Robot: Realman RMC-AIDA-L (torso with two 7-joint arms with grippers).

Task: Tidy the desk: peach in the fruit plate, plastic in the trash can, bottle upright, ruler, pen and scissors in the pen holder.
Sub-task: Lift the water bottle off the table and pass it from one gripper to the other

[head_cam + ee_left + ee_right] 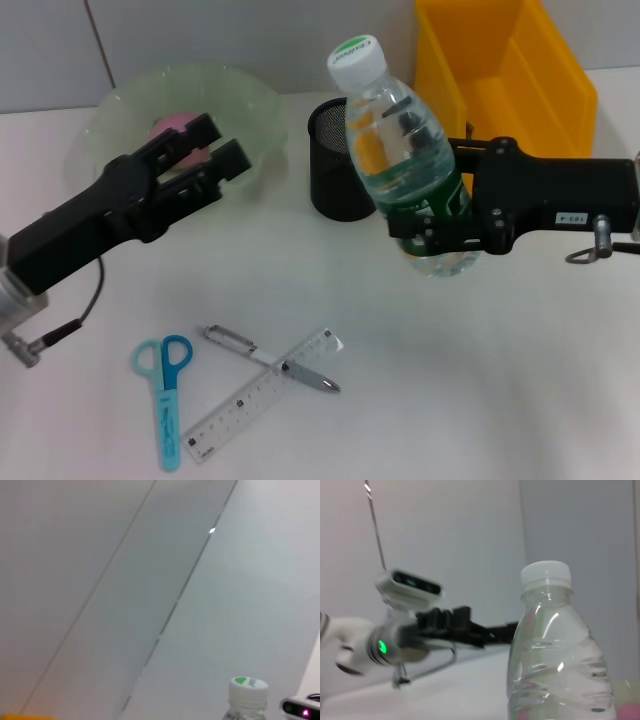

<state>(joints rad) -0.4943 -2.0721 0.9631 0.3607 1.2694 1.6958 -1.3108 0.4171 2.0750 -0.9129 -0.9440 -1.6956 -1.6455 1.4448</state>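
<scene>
Right gripper [432,228] was clamped on the bottle [405,160] — held upright; left gripper [215,153] gaped open over the fruit plate [120,110].

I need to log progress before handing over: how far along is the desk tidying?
Done: the pink peach sits in the pale green fruit plate. In hand: the right gripper holds the clear water bottle above the table. Left: blue scissors, clear ruler and silver pen lie outside the black mesh pen holder. The left gripper hovers open.
</scene>
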